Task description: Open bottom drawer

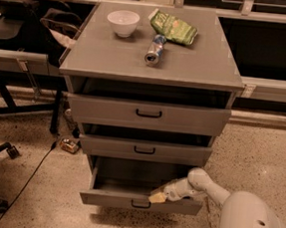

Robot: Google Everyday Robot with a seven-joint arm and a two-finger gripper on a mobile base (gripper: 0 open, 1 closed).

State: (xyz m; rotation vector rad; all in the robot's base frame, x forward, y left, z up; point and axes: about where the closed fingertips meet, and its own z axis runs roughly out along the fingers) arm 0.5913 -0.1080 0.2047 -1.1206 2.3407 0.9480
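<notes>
The bottom drawer (110, 199) of the grey cabinet (152, 62) is pulled well out, its dark inside showing behind the shallow front. Its small black handle (140, 205) sits at the middle of the front. My gripper (156, 197) reaches in from the lower right on a white arm, with its yellowish tip at the drawer front's top edge, just right of and above the handle. The middle drawer (145, 150) and the top drawer (148, 114) stand slightly out.
On the cabinet top are a white bowl (123, 23), a lying can (154, 49) and a green chip bag (173, 28). A desk and chair legs (4, 104) stand left. A small object (69, 145) and a black cable (32, 176) lie on the speckled floor.
</notes>
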